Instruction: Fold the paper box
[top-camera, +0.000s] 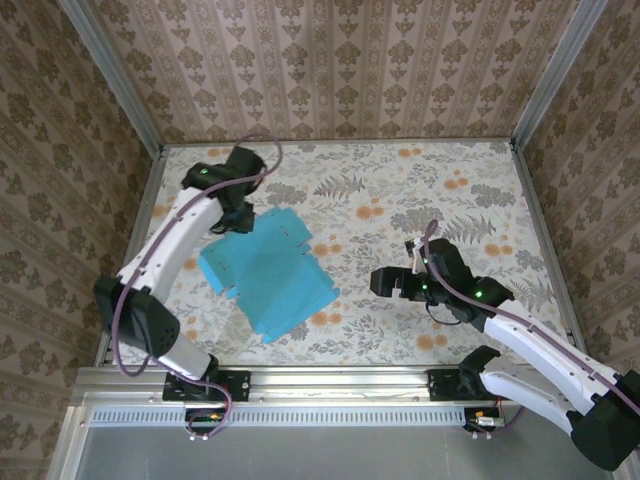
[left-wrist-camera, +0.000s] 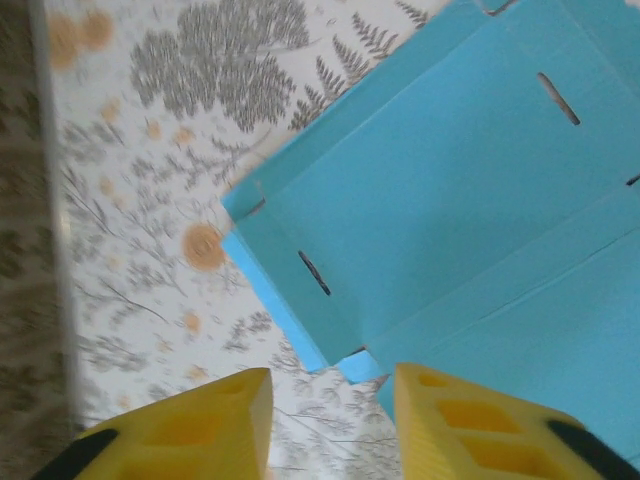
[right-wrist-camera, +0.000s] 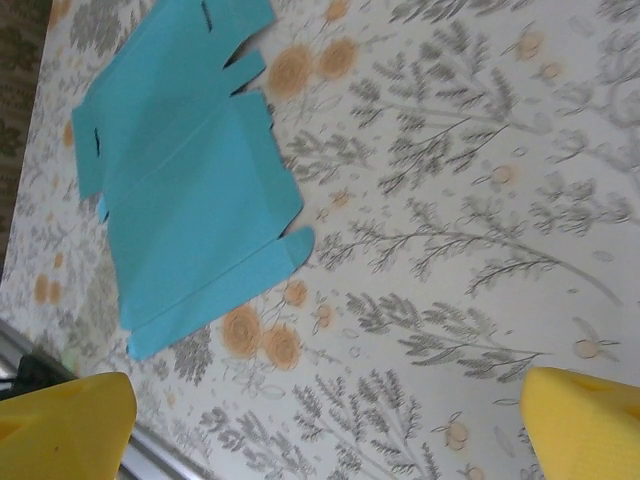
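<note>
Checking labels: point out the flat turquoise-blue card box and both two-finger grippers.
turquoise-blue card box (top-camera: 265, 275), top external view, middle panel.
left gripper (left-wrist-camera: 330, 395), left wrist view, between yellow fingertips.
right gripper (right-wrist-camera: 328, 392), right wrist view, between yellow fingertips.

Paper box (top-camera: 265, 275) lies left on the table (top-camera: 480, 200).

In the middle of the top view, the paper box (top-camera: 265, 275) looked like thin matt card, turquoise, with crisp creases. I saw a dull printed floral covering on the surface (top-camera: 420, 190). The fingers (left-wrist-camera: 470, 425) of the left claw (left-wrist-camera: 332, 405) read as matt yellow plastic. Along the bottom, the rail (top-camera: 330, 380) was bare brushed metal, and the left arm (top-camera: 175, 240) had a glossy white shell.
</note>
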